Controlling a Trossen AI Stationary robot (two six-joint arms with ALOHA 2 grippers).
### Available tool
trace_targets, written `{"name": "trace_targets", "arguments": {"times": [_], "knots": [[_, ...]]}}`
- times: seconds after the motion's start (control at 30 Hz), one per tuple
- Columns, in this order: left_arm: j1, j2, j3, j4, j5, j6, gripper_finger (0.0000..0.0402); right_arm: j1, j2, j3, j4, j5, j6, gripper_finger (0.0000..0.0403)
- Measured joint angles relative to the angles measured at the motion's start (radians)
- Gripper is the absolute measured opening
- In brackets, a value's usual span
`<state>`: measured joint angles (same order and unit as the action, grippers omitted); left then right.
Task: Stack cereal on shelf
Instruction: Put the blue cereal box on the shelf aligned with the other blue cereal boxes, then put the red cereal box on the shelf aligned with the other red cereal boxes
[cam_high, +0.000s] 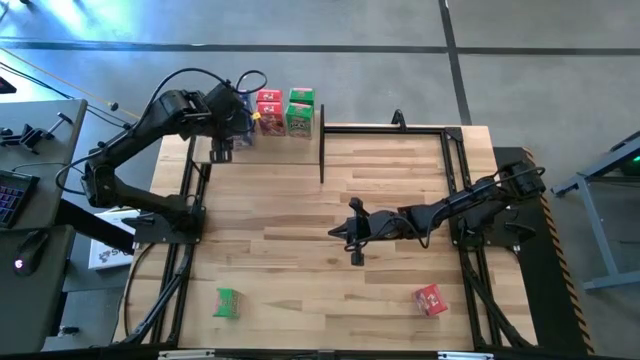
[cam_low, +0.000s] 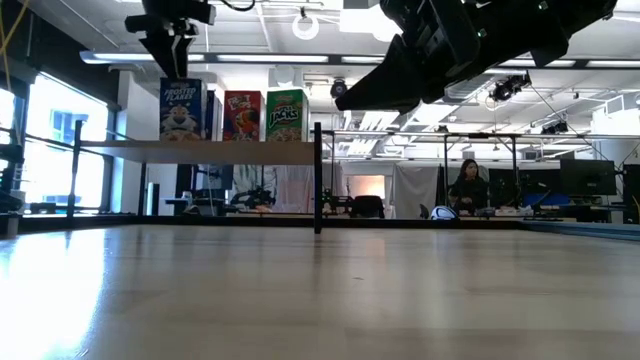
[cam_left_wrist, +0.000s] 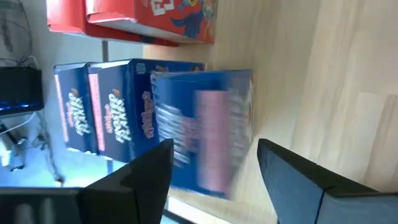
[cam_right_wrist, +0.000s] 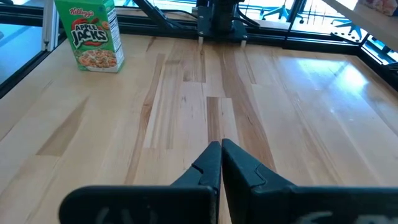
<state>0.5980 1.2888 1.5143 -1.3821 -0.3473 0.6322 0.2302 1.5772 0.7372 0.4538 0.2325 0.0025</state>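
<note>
The shelf (cam_low: 200, 151) stands at the table's far left. On its plank stand blue cereal boxes (cam_low: 182, 108), red ones (cam_low: 243, 115) and green ones (cam_low: 287, 115). My left gripper (cam_low: 174, 62) hangs open over the blue boxes, pointing down. In the left wrist view a blurred blue box (cam_left_wrist: 205, 130) shows between its fingers, next to two more blue boxes (cam_left_wrist: 93, 106); whether they touch it I cannot tell. My right gripper (cam_high: 355, 240) is shut above the table's middle. A green box (cam_high: 228, 302) and a red box (cam_high: 431, 299) rest on the tabletop near its near edge.
The shelf's thin black posts (cam_high: 322, 140) rise at its right end. A black frame (cam_high: 455, 160) runs along the table's far and right sides. Bare wood lies between the two arms. A person (cam_low: 467, 186) sits in the room beyond the table.
</note>
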Motion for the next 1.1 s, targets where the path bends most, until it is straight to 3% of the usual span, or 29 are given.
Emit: {"name": "trace_targets", "arguments": {"times": [0.3, 0.43, 0.53, 0.63, 0.73, 0.93, 1.1], "knots": [[-0.012, -0.026, 0.0, 0.02, -0.056, 0.014, 0.0225, 0.0, 0.0, 0.0, 0.0, 0.0, -0.001, 0.0], [-0.024, -0.069, 0.0, 0.008, -0.047, -0.052, 0.0223, 0.0, 0.0, 0.0, 0.0, 0.0, -0.002, 0.0], [-0.042, -0.108, 0.0, 0.0, 0.033, -0.166, 0.0207, 0.002, 0.0, 0.0, -0.005, 0.001, -0.011, 0.0], [-0.072, -0.176, -0.049, 0.055, 0.196, -0.249, 0.0174, 0.017, 0.001, 0.0, -0.032, 0.047, -0.06, 0.0], [-0.127, -0.285, -0.187, 0.23, 0.264, -0.274, 0.0131, 0.028, 0.018, 0.0, 0.007, 0.09, -0.105, 0.0], [-0.26, -0.488, -0.552, 0.675, 0.29, -0.367, 0.005, 0.04, 0.099, 0.002, 0.161, 0.089, -0.159, 0.0], [-0.358, -0.562, -0.8, 1.073, 0.359, -0.432, 0.0008, 0.038, 0.176, 0.002, 0.317, 0.065, -0.168, 0.0]]}}
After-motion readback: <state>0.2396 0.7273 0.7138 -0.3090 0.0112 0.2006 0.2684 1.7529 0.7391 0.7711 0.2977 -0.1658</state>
